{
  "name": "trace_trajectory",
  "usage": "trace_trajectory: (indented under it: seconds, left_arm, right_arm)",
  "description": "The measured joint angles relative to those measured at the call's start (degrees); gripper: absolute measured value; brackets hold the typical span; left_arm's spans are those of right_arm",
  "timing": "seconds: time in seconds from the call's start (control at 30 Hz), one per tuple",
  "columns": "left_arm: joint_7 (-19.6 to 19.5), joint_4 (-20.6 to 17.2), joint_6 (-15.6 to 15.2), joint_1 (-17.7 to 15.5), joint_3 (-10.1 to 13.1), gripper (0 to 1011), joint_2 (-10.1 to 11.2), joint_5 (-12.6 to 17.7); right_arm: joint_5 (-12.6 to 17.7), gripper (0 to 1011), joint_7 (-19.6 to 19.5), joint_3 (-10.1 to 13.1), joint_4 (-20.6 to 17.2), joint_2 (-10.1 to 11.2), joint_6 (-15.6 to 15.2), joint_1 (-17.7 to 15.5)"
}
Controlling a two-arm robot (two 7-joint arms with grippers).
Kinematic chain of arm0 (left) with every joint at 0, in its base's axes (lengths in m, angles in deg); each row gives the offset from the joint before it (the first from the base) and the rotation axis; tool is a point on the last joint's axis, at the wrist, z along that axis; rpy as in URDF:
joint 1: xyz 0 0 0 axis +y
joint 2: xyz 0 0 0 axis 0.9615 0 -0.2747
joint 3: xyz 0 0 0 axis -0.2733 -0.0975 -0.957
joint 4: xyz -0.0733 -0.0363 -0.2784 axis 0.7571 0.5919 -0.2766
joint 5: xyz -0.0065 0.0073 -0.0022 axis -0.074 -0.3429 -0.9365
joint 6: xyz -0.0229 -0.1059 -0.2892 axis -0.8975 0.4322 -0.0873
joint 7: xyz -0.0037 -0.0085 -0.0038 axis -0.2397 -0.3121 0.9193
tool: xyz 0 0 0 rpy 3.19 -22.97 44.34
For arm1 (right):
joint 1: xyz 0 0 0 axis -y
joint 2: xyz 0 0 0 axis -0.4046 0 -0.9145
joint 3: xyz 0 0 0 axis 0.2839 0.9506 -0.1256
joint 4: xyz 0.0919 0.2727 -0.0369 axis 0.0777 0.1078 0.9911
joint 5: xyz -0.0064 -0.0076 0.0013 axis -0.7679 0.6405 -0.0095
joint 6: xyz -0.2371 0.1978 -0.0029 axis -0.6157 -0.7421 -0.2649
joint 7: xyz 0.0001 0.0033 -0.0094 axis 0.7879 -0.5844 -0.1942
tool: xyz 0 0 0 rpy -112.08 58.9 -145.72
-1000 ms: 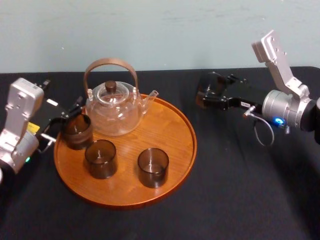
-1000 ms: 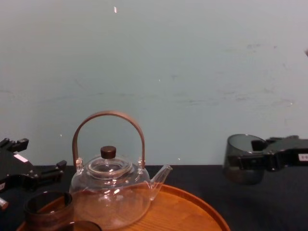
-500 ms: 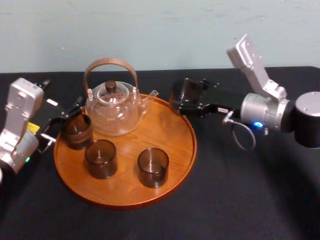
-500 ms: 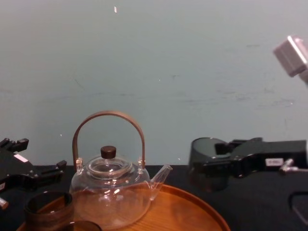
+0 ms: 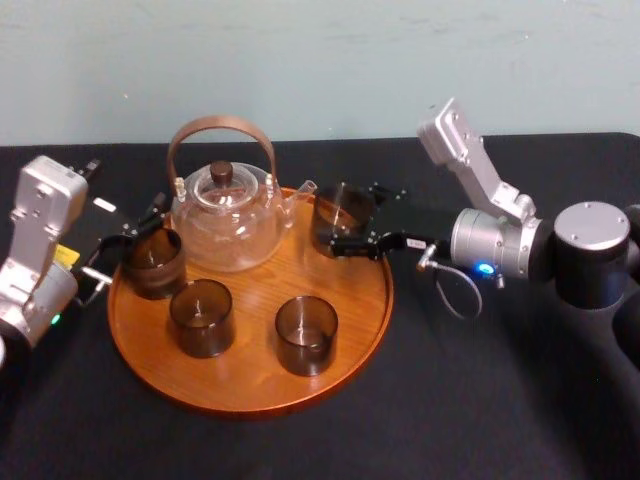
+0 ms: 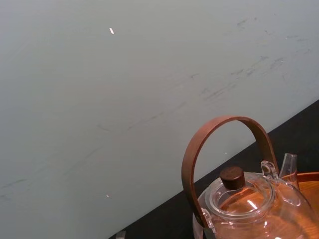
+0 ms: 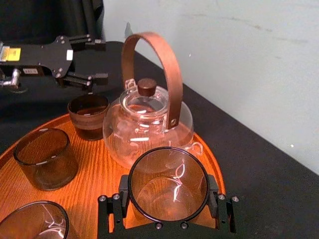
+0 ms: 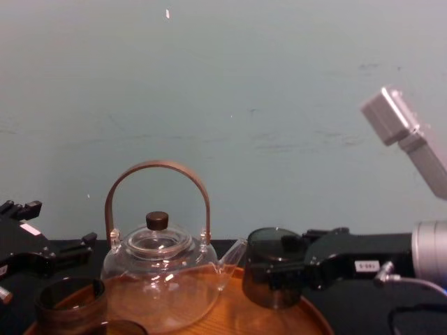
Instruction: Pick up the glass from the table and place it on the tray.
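Glass (image 5: 343, 211) is pinched in the right tool (image 5: 345, 238), with the fingers (image 7: 112, 211) clamped on opposite sides of its wall. Its rim is up and roughly level. It is held over the far right part of the tray (image 5: 250, 404), inside the rim and just right of the spout (image 5: 304, 189) of the teapot (image 5: 225, 228). In the chest view its base looks slightly clear of the wood, but contact can't be confirmed.

Step in hand, as judged: set-down. Carry looks done, release not yet.

To be done well:
- A straight descent is wanted, with no drift to the left. The spout is just beside the glass, and glass-on-glass contact should be avoided.
- The glass is to be kept upright until the base sits flat. A tilted landing on hard wood risks a rock or a skid.
- The landing spot should be kept inside the raised rim. The right edge is near, and a base set on the lip would be left leaning.
- The fingers are to be spread only once the weight is taken by the tray, then backed out to the right so the wall isn't dragged.
- The wall is smooth, so a slip is likely if the grip is eased early.

Three other glasses (image 5: 201, 317) sit on the left and near parts of the tray, apart from the drop spot. Left tool (image 5: 135, 225) is parked with its fingers spread and empty over the bench (image 5: 480, 400) at the tray's far left edge, just beside one of those glasses.
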Motion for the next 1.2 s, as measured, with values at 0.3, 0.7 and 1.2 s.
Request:
trace_trajectory:
  seconds: [0.3, 0.7, 1.2]
  left_arm:
    - [0.00, 0.00, 0.00, 0.00, 0.00, 1001, 0.00, 0.00]
    - [0.00, 0.00, 0.00, 0.00, 0.00, 1001, 0.00, 0.00]
    - [0.00, 0.00, 0.00, 0.00, 0.00, 1001, 0.00, 0.00]
  right_arm:
    - [-1.22, 903, 0.28, -1.58, 4.00, -1.39, 1.71, 0.75]
    - [-2.66, 903, 0.90, -2.31, 8.88, -3.18, 4.40, 1.54]
    - [-3.55, 903, 0.95, -2.11, 10.88, -4.08, 4.75, 1.63]
